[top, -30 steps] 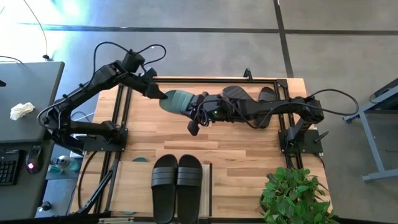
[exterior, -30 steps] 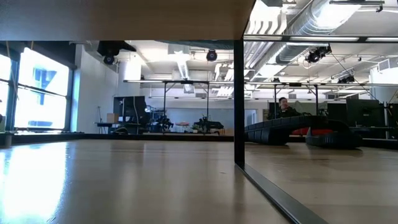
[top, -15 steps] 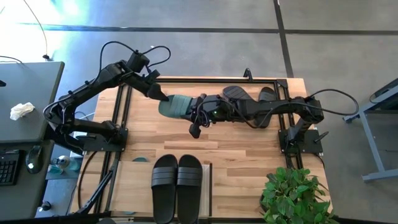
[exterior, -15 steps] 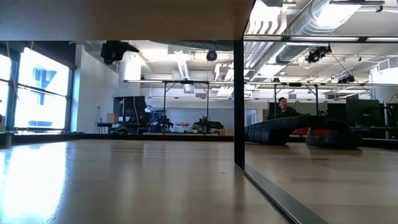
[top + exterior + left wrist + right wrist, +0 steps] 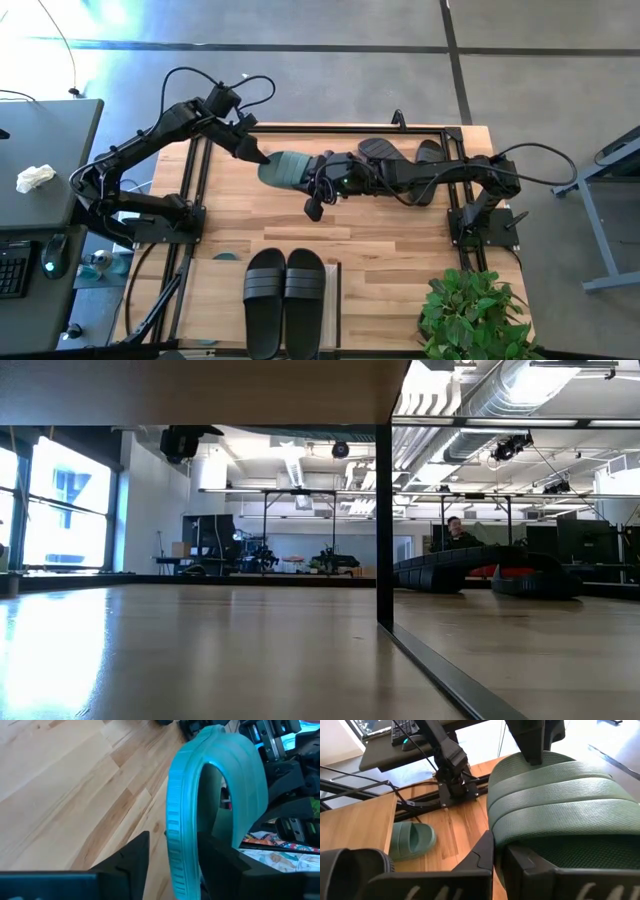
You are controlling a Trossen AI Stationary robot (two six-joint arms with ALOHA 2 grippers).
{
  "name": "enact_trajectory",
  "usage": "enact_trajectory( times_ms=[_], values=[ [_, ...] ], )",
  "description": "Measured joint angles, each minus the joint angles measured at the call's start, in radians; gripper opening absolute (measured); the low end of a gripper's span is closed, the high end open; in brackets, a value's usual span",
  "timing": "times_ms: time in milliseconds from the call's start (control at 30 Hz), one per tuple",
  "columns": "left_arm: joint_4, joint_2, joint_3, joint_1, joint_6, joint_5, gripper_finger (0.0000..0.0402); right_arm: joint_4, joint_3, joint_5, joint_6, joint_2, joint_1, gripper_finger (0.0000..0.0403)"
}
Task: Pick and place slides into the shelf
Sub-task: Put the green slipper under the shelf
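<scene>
— How far along is the job judged to be?

— Partway, at most. One black pair of slides (image 5: 286, 300) is seen standing on the shelf (image 5: 336, 300) at the near edge of the counter (image 5: 380, 225). Another black pair (image 5: 400, 155) lies at the far edge under the right arm, and a second green slide (image 5: 411, 839) is seen low beside the counter frame, so those are left to be placed.

— And the green slide in hand?

— The green slide (image 5: 287, 167) is held above the far middle of the counter between both arms — the left gripper (image 5: 255, 155) is part open at its edge at one end, its fingers (image 5: 131, 852) either side of the rim, and the right gripper (image 5: 322, 172) is clamped on the other end, fingers (image 5: 482, 852) pressed at the sole. A hand-over is the likely step.

— Any brand or writing to be read?

— None can be made out on the slides or shelf.
</scene>
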Motion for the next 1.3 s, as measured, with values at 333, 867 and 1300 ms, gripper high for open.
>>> enact_trajectory(
  times_ms=[333, 867, 1300],
  values=[
    [-0.006, 0.005, 0.0, -0.001, 0.003, -0.031, 0.0143, 0.0, 0.0, 0.002, -0.001, 0.0, 0.0, 0.0],
    [-0.007, 0.005, 0.0, -0.001, 0.003, 0.019, 0.0142, 0.0, 0.0, 0.006, -0.012, 0.001, 0.0, 0.0],
    [-0.007, 0.027, 0.0, -0.001, 0.004, -0.009, 0.0143, 0.0, 0.0, 0.006, -0.012, 0.001, 0.0, 0.0]
  ],
)
